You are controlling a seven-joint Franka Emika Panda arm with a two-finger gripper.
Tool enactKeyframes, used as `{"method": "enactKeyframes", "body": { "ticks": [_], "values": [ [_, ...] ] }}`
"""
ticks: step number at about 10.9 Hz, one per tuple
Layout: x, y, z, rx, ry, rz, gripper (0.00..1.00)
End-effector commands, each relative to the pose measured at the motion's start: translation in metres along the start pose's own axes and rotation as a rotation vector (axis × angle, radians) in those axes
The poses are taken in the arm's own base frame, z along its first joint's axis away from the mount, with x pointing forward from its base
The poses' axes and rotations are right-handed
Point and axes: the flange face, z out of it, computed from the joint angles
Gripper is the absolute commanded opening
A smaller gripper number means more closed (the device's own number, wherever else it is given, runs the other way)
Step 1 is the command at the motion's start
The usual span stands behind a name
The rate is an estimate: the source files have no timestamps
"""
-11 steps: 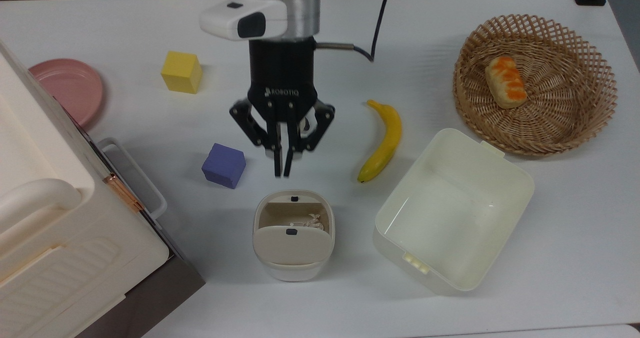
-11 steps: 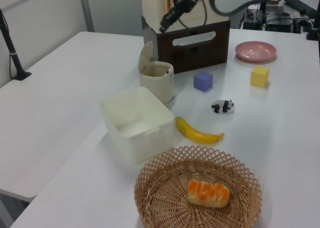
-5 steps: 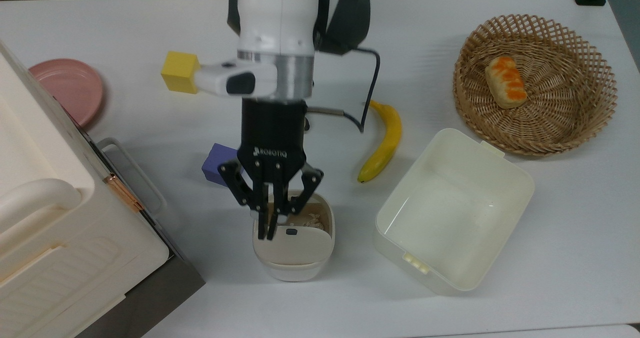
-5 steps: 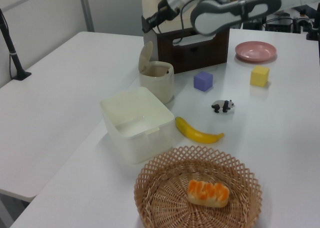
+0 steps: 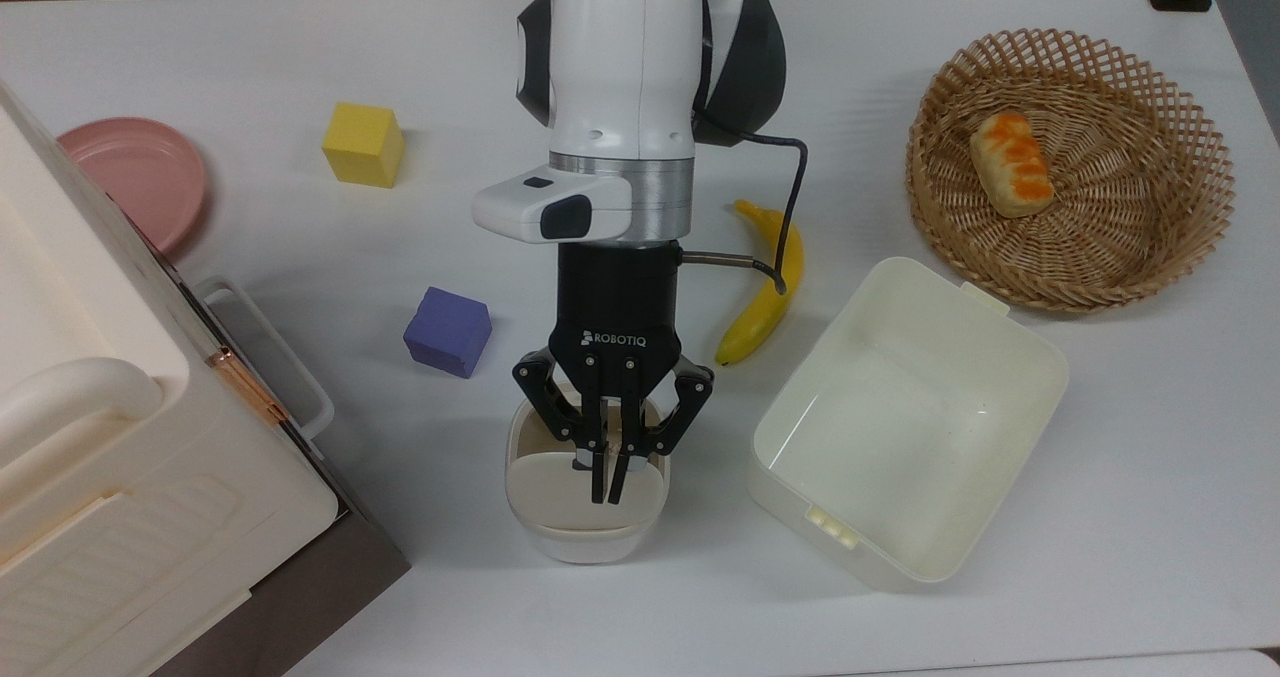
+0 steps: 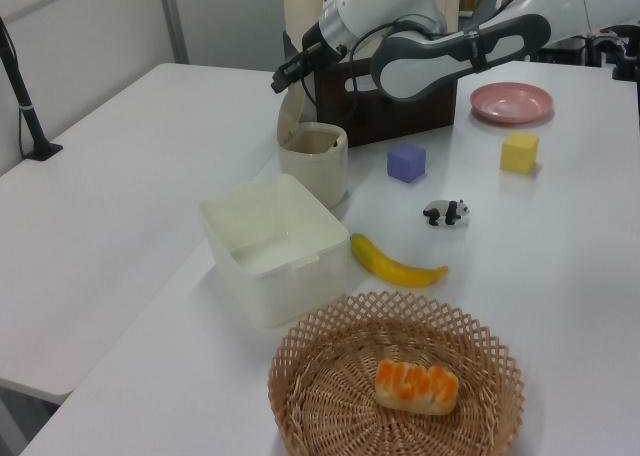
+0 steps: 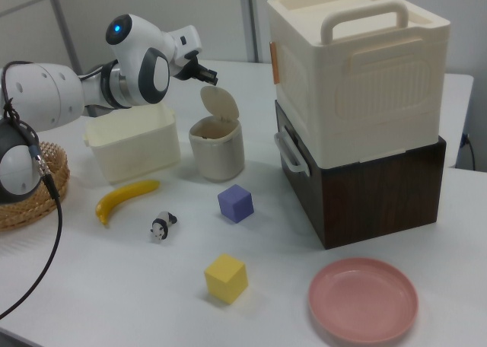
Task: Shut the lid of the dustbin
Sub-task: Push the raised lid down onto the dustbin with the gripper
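White plastic, the dustbin (image 5: 587,517) stands directly under our gripper (image 5: 608,498), its lid (image 5: 570,487) raised and upright. We keep our fingers (image 5: 598,477) nearly together, holding nothing, their tips over the lid's upper edge in the top view. In the right view the gripper (image 7: 211,78) sits just above the lid (image 7: 218,101); we cannot tell if they touch. In the top view, a purple cube (image 5: 447,331) lies left of the fingers, a cream tub (image 5: 905,422) right, a banana (image 5: 765,298) above right.
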Motion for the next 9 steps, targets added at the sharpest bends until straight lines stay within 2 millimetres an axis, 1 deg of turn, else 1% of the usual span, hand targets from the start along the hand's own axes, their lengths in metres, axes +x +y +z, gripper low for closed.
{"method": "enactKeyframes", "body": {
  "ticks": [1,3,5,7,9],
  "values": [
    [-0.006,0.009,-0.019,-0.023,-0.03,0.017,0.11],
    [-0.029,0.018,-0.015,-0.048,-0.119,0.016,0.1],
    [-0.047,0.027,-0.016,-0.058,-0.167,-0.004,0.09],
    [-0.057,0.031,-0.017,-0.064,-0.195,-0.008,0.08],
    [-0.071,0.03,-0.009,-0.067,-0.223,-0.018,0.08]
  ]
}}
